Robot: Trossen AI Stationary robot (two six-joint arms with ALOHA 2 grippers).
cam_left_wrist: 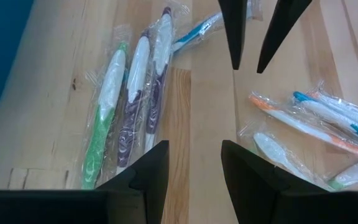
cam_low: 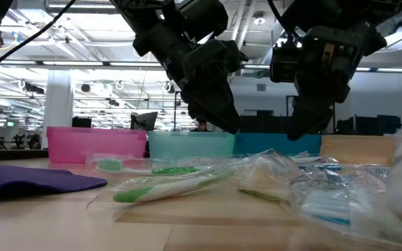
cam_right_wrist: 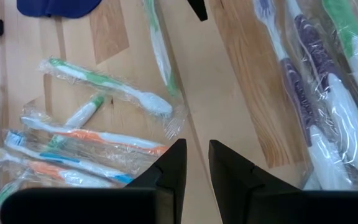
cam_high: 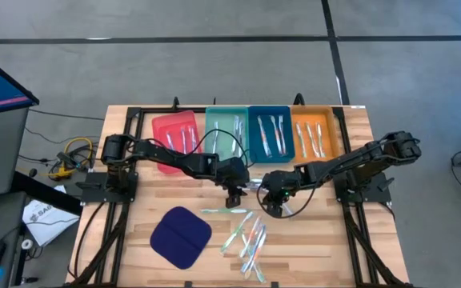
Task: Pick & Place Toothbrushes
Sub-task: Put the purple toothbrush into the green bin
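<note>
Several wrapped toothbrushes [cam_high: 246, 236] lie flat on the wooden table, toward its near edge. In the left wrist view, green and purple ones [cam_left_wrist: 129, 106] lie to one side and orange and blue ones [cam_left_wrist: 316, 124] to the other. My left gripper [cam_high: 232, 194] hangs open above the bare wood between them, [cam_left_wrist: 194, 168] nothing between its fingers. My right gripper [cam_high: 274, 204] hangs beside it, a little above the table. Its fingers [cam_right_wrist: 197, 168] stand a narrow gap apart over bare wood, with toothbrushes [cam_right_wrist: 98, 140] close by. More toothbrushes lie in the trays.
Red [cam_high: 162, 156], teal [cam_high: 217, 144], blue [cam_high: 256, 150] and orange [cam_high: 330, 140] trays stand in a row at the table's far edge. A dark blue cloth pad [cam_high: 181, 236] lies near the front left. The two grippers hang close together above the table's middle.
</note>
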